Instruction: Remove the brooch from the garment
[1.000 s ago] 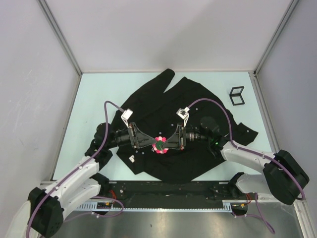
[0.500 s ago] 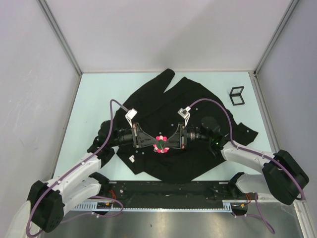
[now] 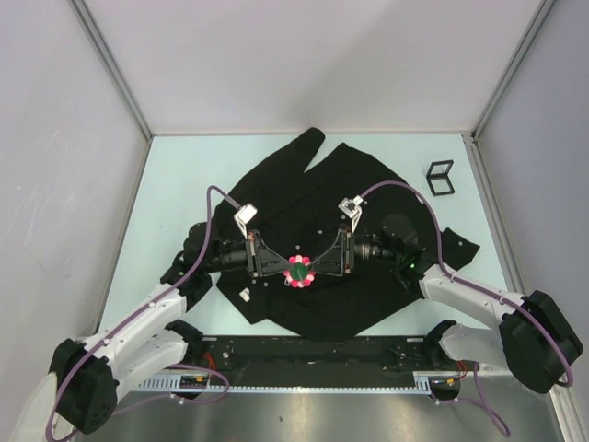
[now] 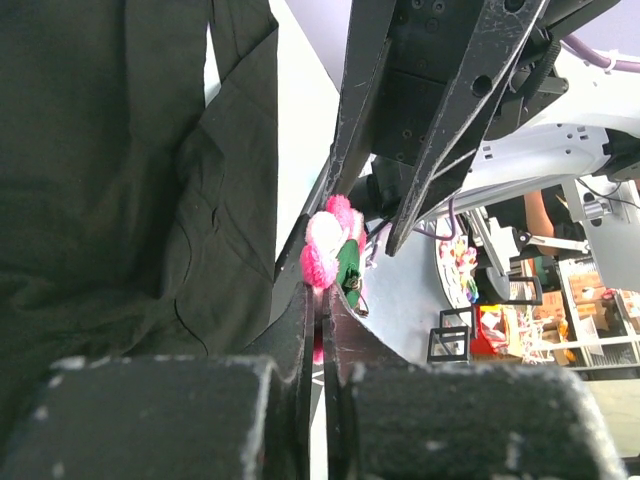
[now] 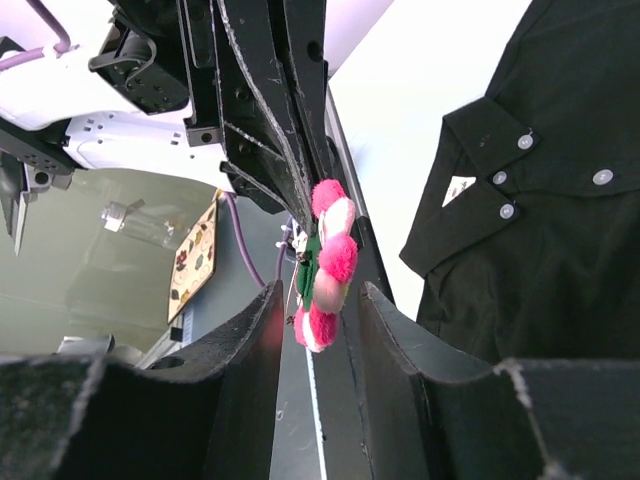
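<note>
The brooch (image 3: 300, 273), a pink flower with a green backing, hangs between the two grippers above the black garment (image 3: 354, 180). My left gripper (image 3: 288, 269) is shut on the brooch's lower edge; in the left wrist view the pink petals (image 4: 326, 248) stick out past its closed tips (image 4: 320, 292). My right gripper (image 3: 316, 268) is open. In the right wrist view its jaws stand on either side of the brooch (image 5: 330, 262) without touching it. The garment lies flat and shows in the left wrist view (image 4: 100, 200) and the right wrist view (image 5: 560, 230).
A small black wire cube frame (image 3: 440, 178) stands at the back right of the table. A white tag (image 3: 246, 295) lies on the shirt near the left arm. White buttons (image 5: 517, 141) line the shirt. Grey walls close in three sides.
My left wrist has moved right, toward the brooch. My right wrist has drawn back slightly to the right. The brooch's green backing still shows from above.
</note>
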Available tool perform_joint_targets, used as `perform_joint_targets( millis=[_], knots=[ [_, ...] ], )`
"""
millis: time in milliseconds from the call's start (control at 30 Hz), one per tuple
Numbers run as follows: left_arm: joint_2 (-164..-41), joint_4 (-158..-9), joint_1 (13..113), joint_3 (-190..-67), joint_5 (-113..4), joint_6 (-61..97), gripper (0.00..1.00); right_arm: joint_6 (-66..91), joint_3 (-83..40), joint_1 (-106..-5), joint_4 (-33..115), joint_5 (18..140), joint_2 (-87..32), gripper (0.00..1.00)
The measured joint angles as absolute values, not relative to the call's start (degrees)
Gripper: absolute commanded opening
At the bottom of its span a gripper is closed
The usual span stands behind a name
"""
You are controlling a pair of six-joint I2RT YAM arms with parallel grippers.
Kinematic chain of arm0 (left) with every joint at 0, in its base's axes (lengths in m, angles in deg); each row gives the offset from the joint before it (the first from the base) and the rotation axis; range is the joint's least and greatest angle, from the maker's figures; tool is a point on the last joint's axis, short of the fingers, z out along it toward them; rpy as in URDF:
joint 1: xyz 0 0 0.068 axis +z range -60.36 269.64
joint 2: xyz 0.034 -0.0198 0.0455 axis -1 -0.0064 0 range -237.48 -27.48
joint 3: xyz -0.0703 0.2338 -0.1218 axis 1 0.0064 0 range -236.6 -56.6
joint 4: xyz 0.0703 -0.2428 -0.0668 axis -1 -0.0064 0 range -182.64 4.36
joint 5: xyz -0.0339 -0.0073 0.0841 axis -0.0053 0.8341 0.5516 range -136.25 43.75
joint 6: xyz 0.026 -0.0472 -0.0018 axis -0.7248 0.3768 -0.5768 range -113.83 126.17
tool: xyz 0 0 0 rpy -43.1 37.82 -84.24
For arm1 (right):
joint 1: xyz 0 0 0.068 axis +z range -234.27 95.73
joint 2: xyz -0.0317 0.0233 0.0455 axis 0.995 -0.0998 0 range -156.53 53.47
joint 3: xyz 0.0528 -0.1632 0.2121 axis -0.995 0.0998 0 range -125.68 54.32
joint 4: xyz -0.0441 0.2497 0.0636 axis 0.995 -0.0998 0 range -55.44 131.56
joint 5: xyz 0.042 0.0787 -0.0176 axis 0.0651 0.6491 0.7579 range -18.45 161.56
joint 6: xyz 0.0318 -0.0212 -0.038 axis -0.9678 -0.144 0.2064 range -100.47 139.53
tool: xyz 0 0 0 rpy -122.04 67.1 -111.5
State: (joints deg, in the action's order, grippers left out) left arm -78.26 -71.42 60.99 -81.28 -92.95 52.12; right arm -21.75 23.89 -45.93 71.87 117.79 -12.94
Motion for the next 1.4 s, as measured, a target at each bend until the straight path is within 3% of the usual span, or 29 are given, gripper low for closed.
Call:
perform_joint_targets(
  millis=[133, 300, 333, 400, 467, 500, 533, 600, 633, 733, 1033, 1400],
  knots=[
    [-77.9, -71.8, 61.0, -81.5, -92.9, 52.1, 0.00, -21.3, 23.9, -45.3, 71.9, 118.0, -13.3, 0.36],
    [-77.5, -71.9, 61.0, -81.6, -92.9, 52.1, 0.00, -21.4, 23.9, -44.3, 72.6, 118.2, -14.7, 0.13],
    [-77.5, -72.1, 61.0, -81.6, -92.9, 52.1, 0.01, -21.4, 23.9, -44.2, 73.0, 118.2, -14.9, 0.00],
    [-77.5, -72.1, 61.0, -81.6, -93.0, 52.1, 0.03, -21.9, 23.9, -44.1, 73.4, 118.3, -15.3, 0.00],
    [-77.5, -72.5, 61.2, -81.8, -92.9, 52.0, 0.20, -22.1, 23.9, -44.1, 73.5, 118.4, -15.6, 0.00],
    [-77.5, -72.8, 61.2, -81.9, -92.8, 51.7, 0.45, -21.9, 23.9, -44.1, 73.3, 118.1, -15.6, 0.00],
    [-77.5, -73.5, 61.1, -82.2, -92.4, 51.3, 0.57, -21.4, 23.9, -44.1, 72.9, 117.7, -15.5, 0.00],
    [-77.5, -76.4, 61.1, -83.6, -90.7, 50.0, 0.69, -19.6, 23.8, -43.9, 71.1, 115.2, -14.8, 0.00],
    [-77.5, -78.0, 61.0, -84.5, -89.4, 49.7, 0.80, -18.4, 23.5, -43.8, 68.5, 112.6, -14.0, 0.00],
    [-77.3, -83.5, 61.0, -87.1, -85.1, 47.8, 0.86, -14.7, 22.1, -43.5, 59.5, 103.7, -11.5, 0.00],
    [-71.5, -94.8, 61.0, -88.4, -73.6, 43.5, 0.89, -9.1, 16.7, -44.5, 34.7, 67.2, -5.7, 0.00],
    [-66.6, -94.7, 61.0, -83.5, -73.2, 42.1, 0.91, -1.2, 4.9, -53.1, 22.7, 38.1, -15.4, 0.00]
  ],
)
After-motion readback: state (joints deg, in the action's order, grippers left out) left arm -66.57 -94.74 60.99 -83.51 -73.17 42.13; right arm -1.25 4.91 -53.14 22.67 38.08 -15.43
